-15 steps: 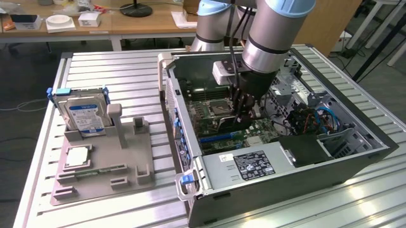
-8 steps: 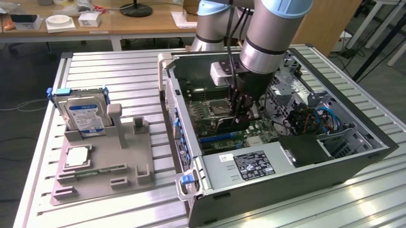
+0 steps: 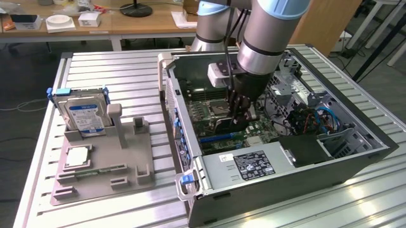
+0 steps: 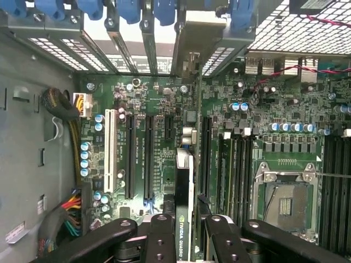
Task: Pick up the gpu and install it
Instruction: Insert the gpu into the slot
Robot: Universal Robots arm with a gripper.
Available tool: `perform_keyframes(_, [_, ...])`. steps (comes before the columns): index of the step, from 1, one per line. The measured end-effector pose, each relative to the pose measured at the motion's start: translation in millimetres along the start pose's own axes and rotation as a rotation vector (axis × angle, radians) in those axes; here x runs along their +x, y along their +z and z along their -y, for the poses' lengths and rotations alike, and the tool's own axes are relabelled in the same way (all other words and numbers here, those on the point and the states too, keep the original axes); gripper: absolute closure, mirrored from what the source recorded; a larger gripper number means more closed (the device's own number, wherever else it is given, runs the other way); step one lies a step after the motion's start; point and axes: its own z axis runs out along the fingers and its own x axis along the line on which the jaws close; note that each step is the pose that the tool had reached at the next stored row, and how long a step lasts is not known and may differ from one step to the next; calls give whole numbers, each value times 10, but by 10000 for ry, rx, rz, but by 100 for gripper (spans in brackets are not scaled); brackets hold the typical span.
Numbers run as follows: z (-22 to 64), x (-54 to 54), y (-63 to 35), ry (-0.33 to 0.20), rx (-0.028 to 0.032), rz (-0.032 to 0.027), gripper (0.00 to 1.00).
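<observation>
Deep inside the open computer case [image 3: 355,164], the arm's gripper [image 3: 238,114] hangs just above the motherboard [image 3: 254,130], and its jaws are clamped on the gpu [image 3: 223,125], which it carries edge-down. From the wrist view the gripper [image 4: 185,241] shows its black fingers [image 4: 160,241] pressed to either side of the gpu [image 4: 184,186], a thin dark card seen along its narrow top edge (a green-and-white label strip runs down it). The card lies parallel to the long black expansion slots on the motherboard [image 4: 164,98], beside two of them and between those and the CPU socket [image 4: 285,205]; whether its lower edge has entered a slot cannot be told. A row of blue latches [image 4: 131,11] lines the case's rear wall beyond the card's far end. In the exterior view a grey power supply [image 3: 254,164] with a black label sits in the case's near corner. To the exterior view's left, well apart from the case, a hard drive [image 3: 85,116] with a blue-white label stands upright in a grey fixture [image 3: 136,156] on the slatted metal table [image 3: 127,61].
</observation>
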Motion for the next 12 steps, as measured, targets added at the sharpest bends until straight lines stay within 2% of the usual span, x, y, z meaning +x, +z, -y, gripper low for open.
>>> perform_keyframes(12, [-26,-4,60,-8,-1,-17,74])
